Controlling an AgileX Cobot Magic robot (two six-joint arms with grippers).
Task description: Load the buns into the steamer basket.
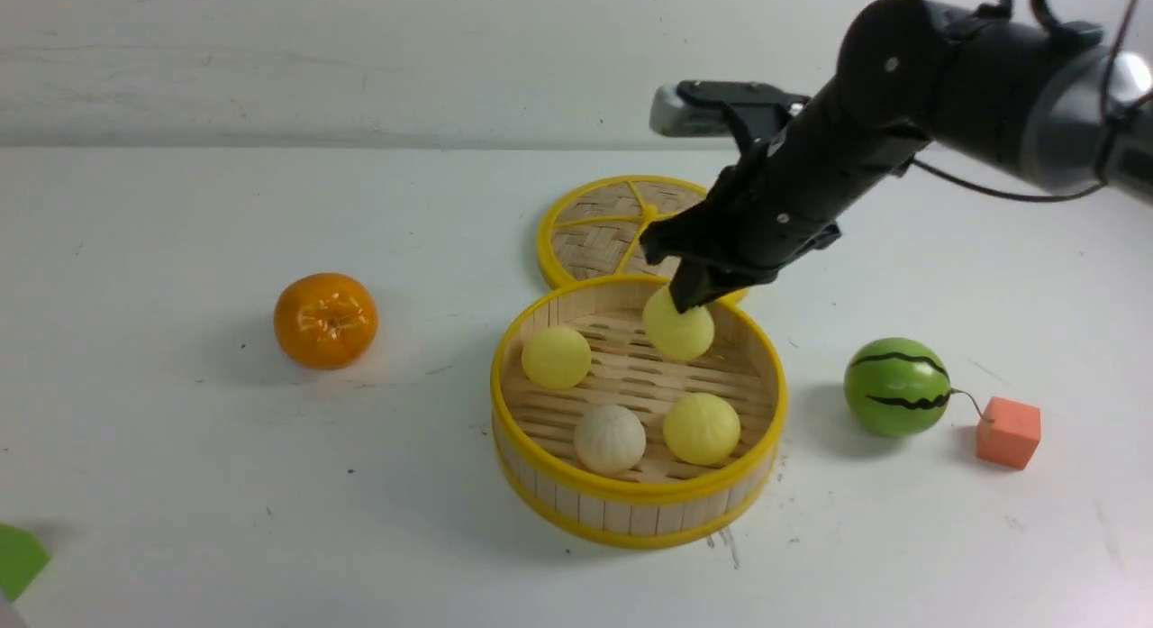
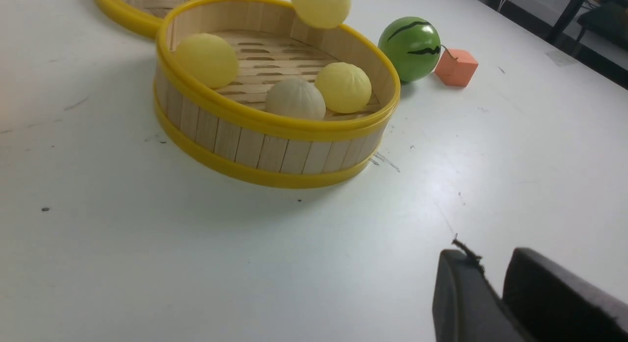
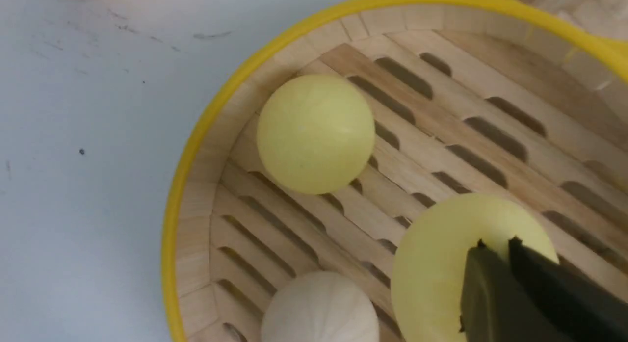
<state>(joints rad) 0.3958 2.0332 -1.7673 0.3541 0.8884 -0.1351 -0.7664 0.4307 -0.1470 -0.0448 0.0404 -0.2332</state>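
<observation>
The right arm's fingers are pinching a pale yellow bun just above the steamer basket, where three other buns are lying; the left arm's fingers are hovering nearly closed, empty, over the surface.

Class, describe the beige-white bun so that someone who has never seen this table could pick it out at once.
Find the round bamboo steamer basket with yellow rims in the middle of the table, in front of the flat woven lid. Inside it, look at the near edge, on the robot's left of the two front buns. The beige-white bun sits there beside a yellow bun; it alone is pale off-white, while the others are yellow.
</observation>
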